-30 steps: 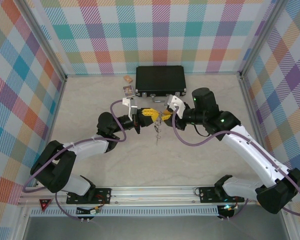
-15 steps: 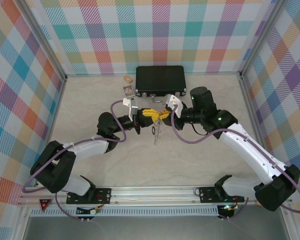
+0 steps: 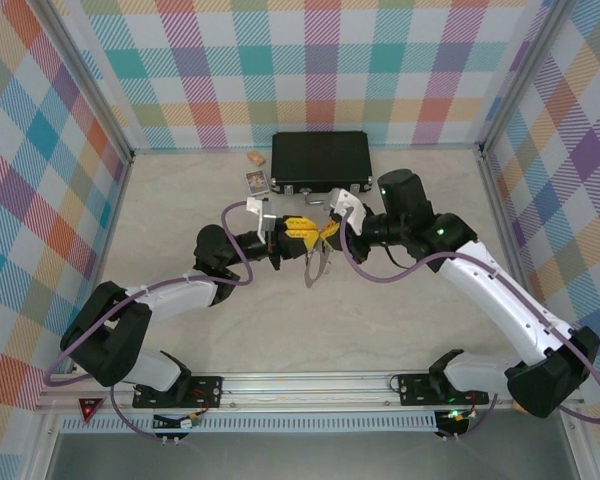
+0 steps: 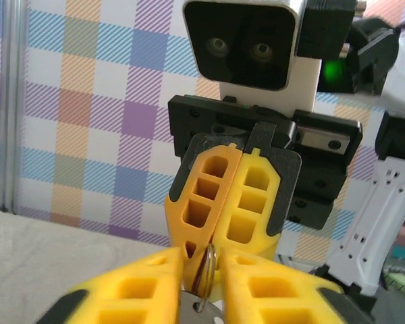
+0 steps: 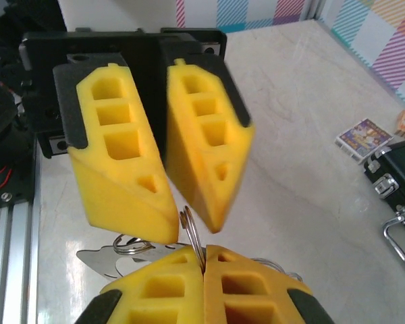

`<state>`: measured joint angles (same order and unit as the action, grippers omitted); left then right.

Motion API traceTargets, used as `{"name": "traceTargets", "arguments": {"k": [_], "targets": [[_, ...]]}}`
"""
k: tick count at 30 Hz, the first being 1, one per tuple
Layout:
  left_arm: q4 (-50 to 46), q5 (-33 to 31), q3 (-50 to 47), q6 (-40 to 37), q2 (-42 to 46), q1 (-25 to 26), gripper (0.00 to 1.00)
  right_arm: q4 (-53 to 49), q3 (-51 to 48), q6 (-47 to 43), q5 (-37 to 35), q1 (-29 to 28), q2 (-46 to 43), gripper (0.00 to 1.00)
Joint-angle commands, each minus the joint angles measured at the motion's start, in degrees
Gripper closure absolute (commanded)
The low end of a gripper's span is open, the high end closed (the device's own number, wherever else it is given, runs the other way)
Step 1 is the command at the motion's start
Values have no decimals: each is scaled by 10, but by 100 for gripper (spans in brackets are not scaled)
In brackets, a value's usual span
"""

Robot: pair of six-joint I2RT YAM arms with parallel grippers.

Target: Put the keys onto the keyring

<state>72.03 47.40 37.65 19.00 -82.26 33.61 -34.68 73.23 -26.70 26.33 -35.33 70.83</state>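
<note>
Right claw [image 3: 327,228], keyring [image 5: 194,236] leftward; case [image 3: 320,160] closed.

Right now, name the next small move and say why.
Probably close the left gripper on the keyring: its fingers straddle the ring with a gap, while the right gripper is shut on it.

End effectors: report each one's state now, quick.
Left end effector: slightly open around the keyring.
Right end effector: closed on the keyring.
</note>
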Motion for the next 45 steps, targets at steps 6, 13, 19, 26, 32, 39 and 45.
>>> {"name": "traceTargets", "arguments": {"k": [6,13,19,26,32,39,45], "targets": [[-125,16,0,-102,44,-4,71,-149,84,-84,-39,-7,53,100],[-281,10,15,-195,78,-2,77,-175,99,-110,-60,-19,79,100],[-315,15,26,-210,66,2,77,-176,108,-108,-56,-25,90,100],[-327,17,38,-216,53,8,77,-170,104,-104,-43,-25,87,100],[-316,18,42,-210,46,12,81,-168,101,-102,-39,-30,91,100],[-305,19,41,-206,44,13,82,-170,102,-101,-37,-34,96,100],[-293,25,44,-198,42,13,87,-172,104,-101,-34,-37,99,100]]}}
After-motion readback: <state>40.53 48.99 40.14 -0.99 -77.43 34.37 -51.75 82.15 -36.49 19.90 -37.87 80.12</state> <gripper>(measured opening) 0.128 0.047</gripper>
